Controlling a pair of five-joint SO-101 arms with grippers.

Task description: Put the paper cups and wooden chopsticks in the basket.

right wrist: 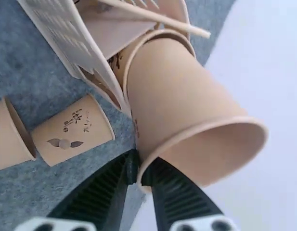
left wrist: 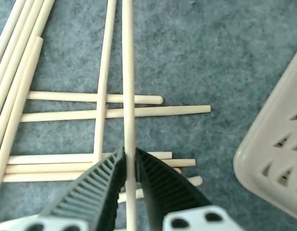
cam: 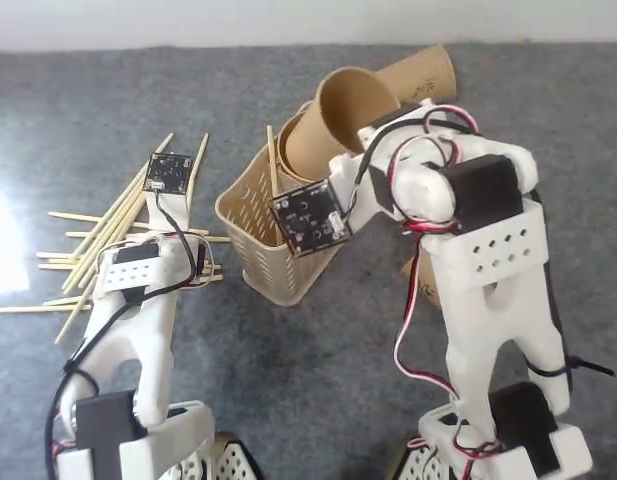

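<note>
Tan cups [right wrist: 187, 96], cream basket [cam: 253, 240], pale chopsticks [left wrist: 114, 113], gry mat [cam: 88, 100].

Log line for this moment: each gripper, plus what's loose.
left gripper: shut on chopstick | right gripper: shut on paper cup rim at basket | loose on carpet: other chopsticks, cups

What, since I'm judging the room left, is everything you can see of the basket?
The basket looks like cream plastic, with slotted walls and a rounded rim, standing on the grey mat. Paper cups and one chopstick stick out of its top; the right end effector grips the rim of the outermost cup.
</note>
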